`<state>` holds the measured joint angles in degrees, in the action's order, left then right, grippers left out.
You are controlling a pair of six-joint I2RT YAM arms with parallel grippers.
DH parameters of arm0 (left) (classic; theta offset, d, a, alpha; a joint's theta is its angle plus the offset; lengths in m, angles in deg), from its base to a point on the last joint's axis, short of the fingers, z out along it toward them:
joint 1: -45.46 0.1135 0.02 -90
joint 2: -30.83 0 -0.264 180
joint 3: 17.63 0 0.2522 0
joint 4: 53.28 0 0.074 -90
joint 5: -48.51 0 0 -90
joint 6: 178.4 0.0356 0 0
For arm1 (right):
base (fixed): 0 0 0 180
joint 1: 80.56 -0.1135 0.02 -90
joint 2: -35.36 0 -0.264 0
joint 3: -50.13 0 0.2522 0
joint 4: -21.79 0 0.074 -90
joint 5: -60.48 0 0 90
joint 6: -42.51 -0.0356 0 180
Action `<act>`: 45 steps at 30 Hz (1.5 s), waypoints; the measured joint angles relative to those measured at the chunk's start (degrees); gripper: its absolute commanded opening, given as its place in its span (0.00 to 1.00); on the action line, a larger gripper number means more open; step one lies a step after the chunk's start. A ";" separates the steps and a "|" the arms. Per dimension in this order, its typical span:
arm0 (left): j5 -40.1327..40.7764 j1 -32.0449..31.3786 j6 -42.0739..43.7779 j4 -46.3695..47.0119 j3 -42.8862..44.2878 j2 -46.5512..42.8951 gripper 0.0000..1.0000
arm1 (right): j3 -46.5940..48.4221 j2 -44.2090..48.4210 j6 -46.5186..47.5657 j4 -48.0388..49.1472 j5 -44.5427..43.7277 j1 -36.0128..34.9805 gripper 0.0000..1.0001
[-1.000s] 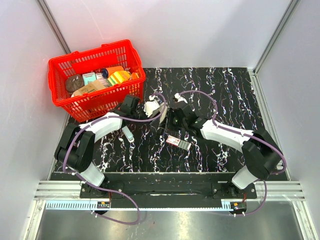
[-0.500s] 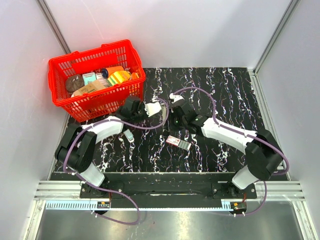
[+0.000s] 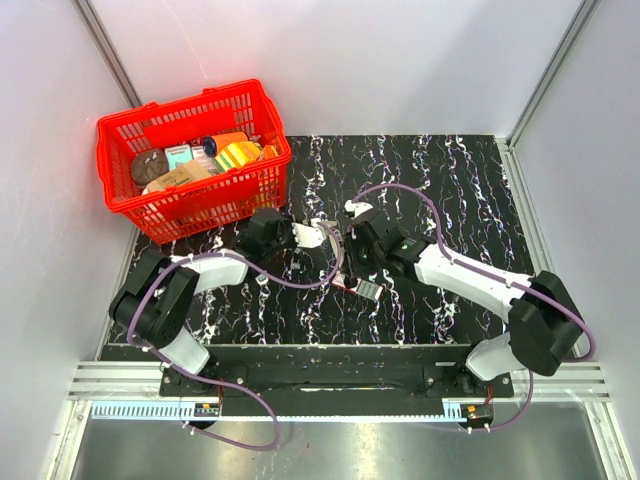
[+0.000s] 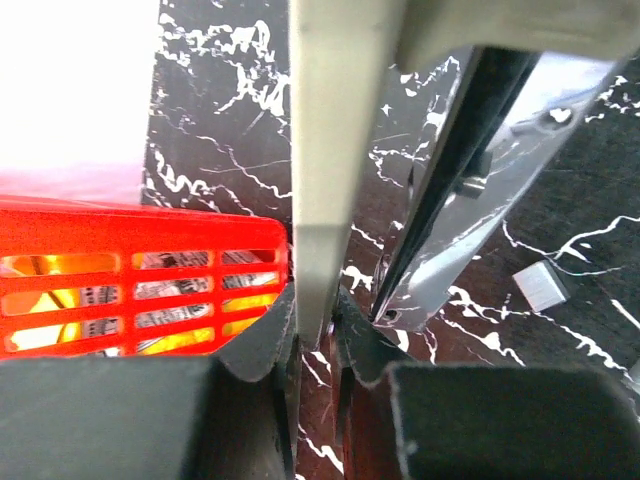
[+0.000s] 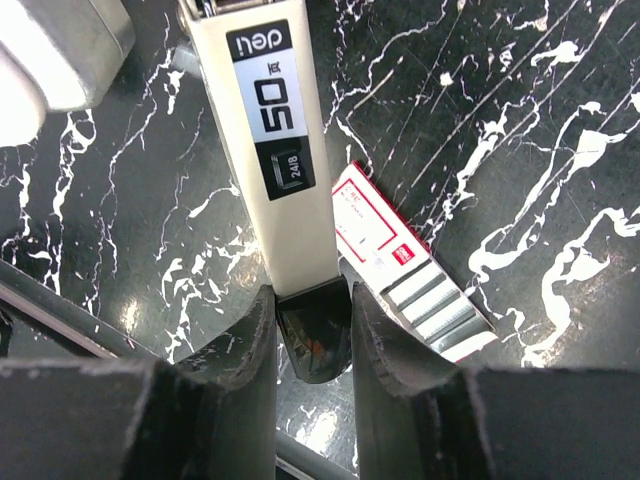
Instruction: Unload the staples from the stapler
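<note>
Cream stapler (image 5: 270, 150) mid-table, hinged open. L gripper (image 4: 315, 325) pinches its top arm; R gripper (image 5: 312, 322) clamps its end. Black white-veined tabletop (image 3: 450, 180), white walls (image 3: 350, 60), red basket (image 3: 210, 200) at far-left corner.

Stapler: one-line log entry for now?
left end effector: shut on stapler | right end effector: shut on stapler | staple box: beside stapler

Black marbled table (image 3: 450, 170) — red basket (image 3: 180, 103), staple box (image 3: 364, 288)
</note>
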<state>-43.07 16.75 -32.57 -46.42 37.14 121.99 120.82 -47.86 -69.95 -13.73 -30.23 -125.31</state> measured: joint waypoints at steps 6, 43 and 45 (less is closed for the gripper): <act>2.91 -1.49 3.82 5.11 -1.73 0.20 0.00 | 0.00 0.59 0.90 -2.08 0.00 0.00 0.00; -36.94 16.15 -31.91 -55.74 28.33 -4.94 0.73 | 30.84 -23.61 -1.14 -9.81 -7.26 18.29 0.00; -36.41 16.85 -31.74 -56.94 27.26 -7.58 0.75 | 32.35 -26.47 -0.48 -11.72 -7.67 18.29 0.00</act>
<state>-79.49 33.60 -64.30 -103.35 64.40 114.40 153.17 -74.33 -70.43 -25.45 -37.90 -107.01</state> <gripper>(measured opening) 0.710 0.326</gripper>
